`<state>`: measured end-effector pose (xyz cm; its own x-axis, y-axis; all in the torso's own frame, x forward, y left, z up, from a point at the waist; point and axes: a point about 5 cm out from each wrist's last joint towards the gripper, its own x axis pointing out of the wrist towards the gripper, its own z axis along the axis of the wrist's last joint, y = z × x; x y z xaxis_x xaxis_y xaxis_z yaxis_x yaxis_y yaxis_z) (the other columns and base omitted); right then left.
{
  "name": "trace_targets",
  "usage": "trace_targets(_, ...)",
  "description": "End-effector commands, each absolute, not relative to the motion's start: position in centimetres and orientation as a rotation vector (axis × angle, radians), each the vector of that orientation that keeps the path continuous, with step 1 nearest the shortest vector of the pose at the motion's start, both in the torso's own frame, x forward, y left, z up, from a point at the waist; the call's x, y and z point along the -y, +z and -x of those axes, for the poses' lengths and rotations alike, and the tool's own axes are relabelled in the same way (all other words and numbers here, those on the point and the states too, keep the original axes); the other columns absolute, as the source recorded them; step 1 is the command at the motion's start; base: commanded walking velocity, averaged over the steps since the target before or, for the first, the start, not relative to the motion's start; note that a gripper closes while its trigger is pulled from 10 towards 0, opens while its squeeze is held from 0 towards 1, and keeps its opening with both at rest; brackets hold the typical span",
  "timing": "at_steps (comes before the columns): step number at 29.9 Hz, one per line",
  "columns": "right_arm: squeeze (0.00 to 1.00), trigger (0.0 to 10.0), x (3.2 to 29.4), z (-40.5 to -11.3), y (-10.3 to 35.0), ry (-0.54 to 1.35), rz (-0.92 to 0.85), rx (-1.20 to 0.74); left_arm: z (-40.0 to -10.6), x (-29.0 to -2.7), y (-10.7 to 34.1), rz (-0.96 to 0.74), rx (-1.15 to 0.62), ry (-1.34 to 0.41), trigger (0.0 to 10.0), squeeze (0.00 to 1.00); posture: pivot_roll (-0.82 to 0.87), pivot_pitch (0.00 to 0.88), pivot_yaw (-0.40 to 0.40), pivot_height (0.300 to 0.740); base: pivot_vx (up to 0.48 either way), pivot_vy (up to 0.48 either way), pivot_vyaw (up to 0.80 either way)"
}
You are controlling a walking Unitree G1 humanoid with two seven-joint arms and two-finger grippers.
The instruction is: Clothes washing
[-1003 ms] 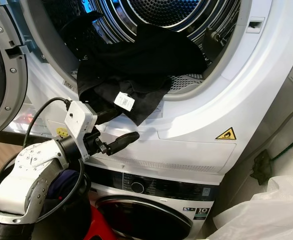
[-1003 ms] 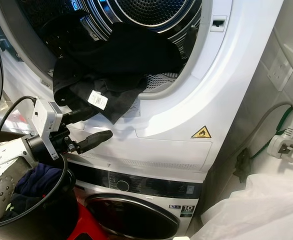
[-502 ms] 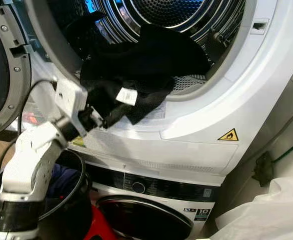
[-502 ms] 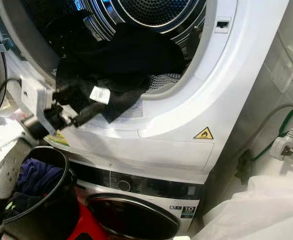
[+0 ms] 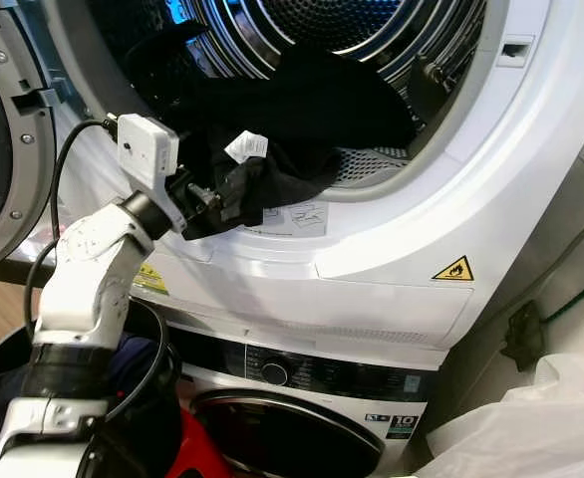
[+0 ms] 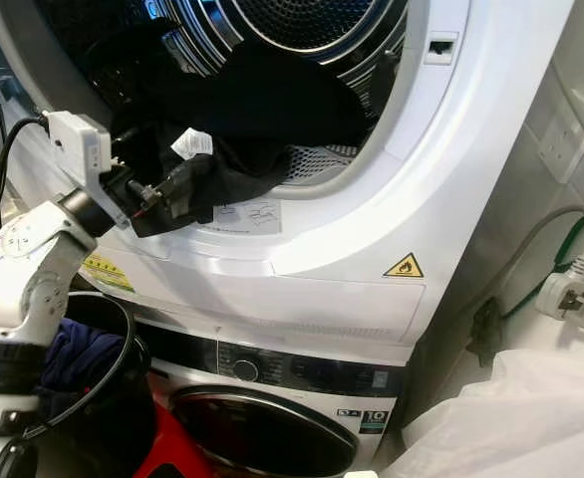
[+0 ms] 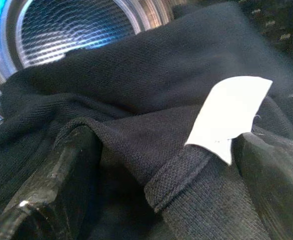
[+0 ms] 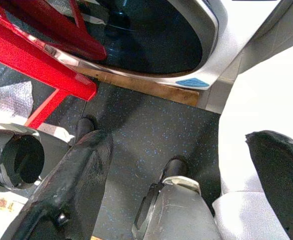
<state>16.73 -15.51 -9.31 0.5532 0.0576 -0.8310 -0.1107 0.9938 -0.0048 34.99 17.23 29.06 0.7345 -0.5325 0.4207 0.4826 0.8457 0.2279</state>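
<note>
- Left gripper (image 5: 234,185), fingers spread around the black garment (image 5: 312,110) at the drum's (image 5: 372,20) seven o'clock rim
- Close fully on the bunched hem, then push deep inside

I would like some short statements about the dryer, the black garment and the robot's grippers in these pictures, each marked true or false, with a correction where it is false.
1. The left gripper is at the black garment that hangs over the rim of the upper drum. True.
2. The garment carries a white tag. True.
3. The upper machine's door is closed. False: it stands open at the left.
4. The right gripper is inside the drum. False: it hangs open above the dark floor.
5. The warning sticker on the machine's front is a yellow triangle. True.
6. The garment is red. False: it is black.
</note>
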Motion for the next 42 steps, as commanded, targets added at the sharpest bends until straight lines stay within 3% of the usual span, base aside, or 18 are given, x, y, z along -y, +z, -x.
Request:
trace_targets(1, 0.00, 10.0, 15.4, -16.4, -9.5, 0.104, 0.060, -0.989, -36.0, -17.6, 29.8, -0.131, 0.492, -0.484, 10.0, 0.00, 0.04, 0.000, 0.055, 0.740, 0.000, 0.000, 0.00)
trace_targets(5, 0.00, 10.0, 15.4, -16.4, -9.5, 0.104, 0.063, -0.991, -36.9, -16.5, 30.8, -0.116, 0.517, -0.516, 10.0, 0.00, 0.04, 0.000, 0.054, 0.740, 0.000, 0.000, 0.00)
trace_targets(12, 0.00, 10.0, 15.1, -16.3, -9.5, 0.112, 0.060, -0.993, -39.7, -14.1, 33.8, 0.061, 0.559, -0.487, 10.0, 0.00, 0.03, 0.000, 0.060, 0.740, 0.000, 0.000, 0.00)
trace_targets(17, 0.00, 10.0, 15.1, -16.4, -9.5, 0.093, 0.046, -0.988, -41.0, -11.9, 35.7, 0.108, 0.498, -0.488, 10.0, 0.00, 0.01, 0.000, 0.074, 0.740, 0.000, 0.000, 0.00)
trace_targets(27, 0.00, 10.0, 15.1, -16.0, -9.7, 0.080, 0.039, -0.999, -40.9, -9.2, 39.2, 0.262, 0.520, -0.589, 10.0, 0.00, -0.03, 0.000, 0.093, 0.740, 0.000, 0.000, 0.00)
trace_targets(35, 0.00, 10.0, 15.7, -16.0, -9.6, 0.056, 0.038, -0.993, -40.0, -6.2, 40.7, 0.215, 0.544, -0.749, 10.0, 0.00, -0.07, 0.000, 0.104, 0.740, 0.000, 0.000, 0.00)
trace_targets(42, 0.00, 10.0, 15.9, -15.9, -9.6, 0.048, 0.040, -0.996, -40.0, -5.3, 39.8, 0.215, 0.525, -0.796, 10.0, 0.00, -0.08, 0.000, 0.098, 0.740, 0.000, 0.000, 0.00)
